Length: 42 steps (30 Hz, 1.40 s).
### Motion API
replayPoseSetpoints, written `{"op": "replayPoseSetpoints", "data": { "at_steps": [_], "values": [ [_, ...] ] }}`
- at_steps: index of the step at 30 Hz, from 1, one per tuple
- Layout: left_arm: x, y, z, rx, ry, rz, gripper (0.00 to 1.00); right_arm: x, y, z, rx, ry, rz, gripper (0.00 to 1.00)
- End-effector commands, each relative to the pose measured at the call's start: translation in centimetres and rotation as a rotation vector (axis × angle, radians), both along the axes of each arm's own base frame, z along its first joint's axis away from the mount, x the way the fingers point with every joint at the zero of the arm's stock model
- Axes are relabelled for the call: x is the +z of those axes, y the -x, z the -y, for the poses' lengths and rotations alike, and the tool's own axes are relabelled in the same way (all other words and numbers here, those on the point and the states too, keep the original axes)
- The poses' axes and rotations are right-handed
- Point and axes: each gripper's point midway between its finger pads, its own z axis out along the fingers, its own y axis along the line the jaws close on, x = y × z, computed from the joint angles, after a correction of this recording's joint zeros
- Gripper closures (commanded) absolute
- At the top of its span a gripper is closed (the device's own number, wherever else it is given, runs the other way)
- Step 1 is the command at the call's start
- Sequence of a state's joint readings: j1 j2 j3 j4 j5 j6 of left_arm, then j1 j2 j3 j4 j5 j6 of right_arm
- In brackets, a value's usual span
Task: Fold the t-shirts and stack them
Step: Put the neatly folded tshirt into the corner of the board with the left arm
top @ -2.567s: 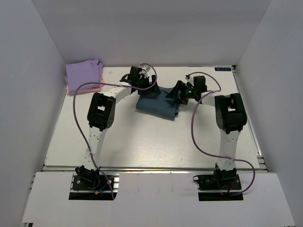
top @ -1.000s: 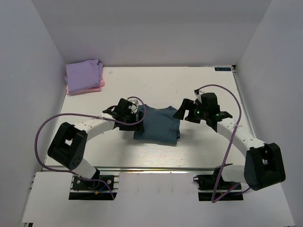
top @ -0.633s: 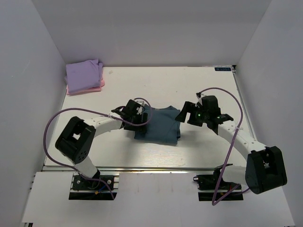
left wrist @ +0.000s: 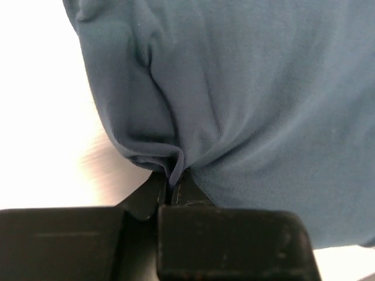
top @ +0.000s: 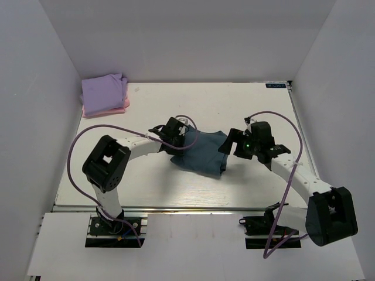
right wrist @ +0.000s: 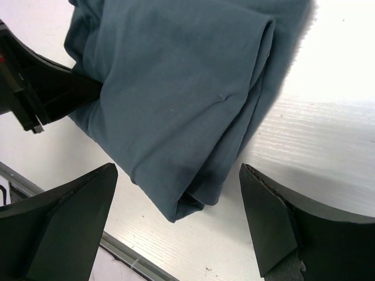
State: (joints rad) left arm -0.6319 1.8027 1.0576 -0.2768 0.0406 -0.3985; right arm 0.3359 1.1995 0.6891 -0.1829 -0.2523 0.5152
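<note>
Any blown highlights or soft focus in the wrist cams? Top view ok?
Left wrist: table blown out to plain white, teal shirt weave sharp, left gripper near the lens soft and dark. Right wrist: table clipped at upper right, grain readable lower down, shirt folds crisp. Top external: even light, soft shadows, no glare.

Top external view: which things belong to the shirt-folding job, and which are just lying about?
Job: dark teal-blue cotton t-shirt, pinched by left gripper; open right gripper; folded lavender-purple t-shirt; folded pink t-shirt under it.
Not job: purple arm cables; white enclosure walls.
</note>
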Motion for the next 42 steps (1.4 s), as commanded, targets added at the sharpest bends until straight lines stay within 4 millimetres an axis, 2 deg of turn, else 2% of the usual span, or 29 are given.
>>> {"op": "replayPoseSetpoints", "data": {
  "at_steps": [1,2,3,4,7,10,12,13,16,19,20,21,22,24,25,26,27,28,29,31,35,36,39,40,42],
  "values": [
    [0.4,-1.4,-3.4,0.052,-0.230,0.036,1.00,1.6,-0.5,0.6,-0.021,0.010,0.077,0.10],
    [1.4,-2.7,-4.7,0.094,-0.310,0.092,1.00,1.6,-0.6,0.9,-0.035,0.020,0.083,0.10],
    [2.1,-3.1,-6.0,0.101,-0.372,0.100,1.00,2.4,-0.7,1.0,-0.043,0.022,0.111,0.10],
    [3.8,-4.7,-6.4,0.130,-0.387,0.145,1.00,2.4,-0.8,1.4,-0.053,0.039,0.122,0.10],
    [7.1,-7.5,-9.0,0.198,-0.497,0.278,1.00,3.5,-1.2,2.1,-0.084,0.059,0.167,0.10],
    [10.8,-9.6,-10.0,0.192,-0.545,0.401,1.00,4.6,-1.7,2.5,-0.098,0.073,0.205,0.10],
    [12.3,-10.6,-10.8,0.193,-0.575,0.459,1.00,4.7,-1.8,2.6,-0.098,0.082,0.216,0.10],
    [14.2,-11.6,-11.0,0.196,-0.602,0.525,1.00,5.2,-2.1,2.6,-0.102,0.081,0.227,0.10],
    [17.4,-13.8,-12.2,0.219,-0.655,0.628,1.00,5.2,-2.5,2.7,-0.104,0.095,0.234,0.10],
    [19.4,-15.8,-14.0,0.190,-0.731,0.689,1.00,5.3,-2.9,2.7,-0.103,0.104,0.235,0.10],
    [20.9,-16.9,-14.0,0.200,-0.720,0.754,1.00,5.2,-3.1,2.7,-0.098,0.109,0.234,0.10],
    [20.4,-17.4,-14.4,0.186,-0.750,0.766,1.00,5.0,-3.2,2.6,-0.096,0.111,0.227,0.10],
    [20.8,-18.2,-15.7,0.185,-0.805,0.782,1.00,4.8,-3.2,2.5,-0.087,0.114,0.222,0.10],
    [21.8,-19.9,-16.7,0.227,-0.822,0.806,1.00,4.6,-3.6,2.4,-0.083,0.123,0.215,0.10],
    [22.0,-20.6,-18.2,0.256,-0.836,0.793,1.00,4.7,-3.7,2.4,-0.084,0.126,0.218,0.10],
    [23.4,-21.6,-18.8,0.288,-0.830,0.810,1.00,4.7,-3.9,2.4,-0.089,0.125,0.215,0.10],
    [23.7,-22.3,-19.4,0.304,-0.826,0.815,1.00,4.2,-4.0,2.4,-0.086,0.133,0.202,0.10],
    [23.2,-23.2,-20.9,0.329,-0.842,0.797,1.00,4.4,-4.2,2.3,-0.085,0.132,0.203,0.10],
    [24.5,-24.0,-21.5,0.361,-0.836,0.818,1.00,4.8,-4.5,2.4,-0.092,0.130,0.210,0.10],
    [25.1,-25.3,-23.5,0.410,-0.827,0.824,1.00,4.5,-4.9,2.0,-0.081,0.133,0.199,0.10],
    [25.6,-28.6,-25.6,0.451,-0.846,0.836,1.00,4.0,-5.5,1.8,-0.079,0.136,0.184,0.10],
    [26.8,-29.2,-26.1,0.474,-0.841,0.855,1.00,3.7,-5.6,1.6,-0.076,0.136,0.174,0.10],
    [27.1,-30.6,-28.3,0.515,-0.859,0.861,1.00,3.1,-5.6,1.2,-0.063,0.125,0.154,0.10],
    [27.6,-30.8,-29.6,0.553,-0.865,0.870,1.00,2.9,-5.7,1.3,-0.063,0.124,0.148,0.10],
    [28.3,-31.2,-30.8,0.602,-0.860,0.882,1.00,3.0,-5.7,1.1,-0.056,0.122,0.149,0.10]
  ]
}}
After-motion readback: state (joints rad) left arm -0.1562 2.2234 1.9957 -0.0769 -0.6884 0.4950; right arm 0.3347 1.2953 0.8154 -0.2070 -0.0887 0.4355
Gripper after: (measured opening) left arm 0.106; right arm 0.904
